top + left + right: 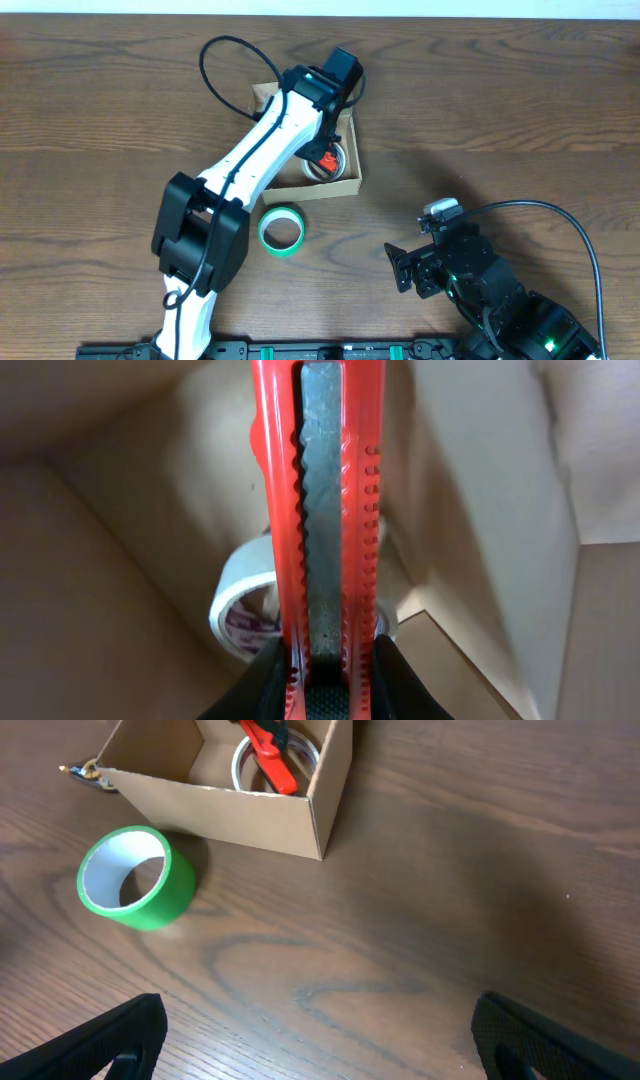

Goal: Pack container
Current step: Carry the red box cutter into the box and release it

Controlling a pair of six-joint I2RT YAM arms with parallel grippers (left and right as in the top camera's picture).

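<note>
The container (345, 186) is a small tan cardboard box at the table's middle back; it also shows in the right wrist view (250, 810). My left gripper (326, 158) reaches down into it and is shut on a red box cutter (322, 530), its tip pointing into the box. The cutter also shows in the right wrist view (270, 760). A clear tape roll (240, 605) lies in the box under the cutter. A green tape roll (281, 229) stands on the table just in front of the box. My right gripper (315, 1040) is open and empty over bare table.
The wooden table (500, 100) stretches around the box. The left arm (250, 160) crosses from the front left to the box. The right arm (480, 280) sits at the front right.
</note>
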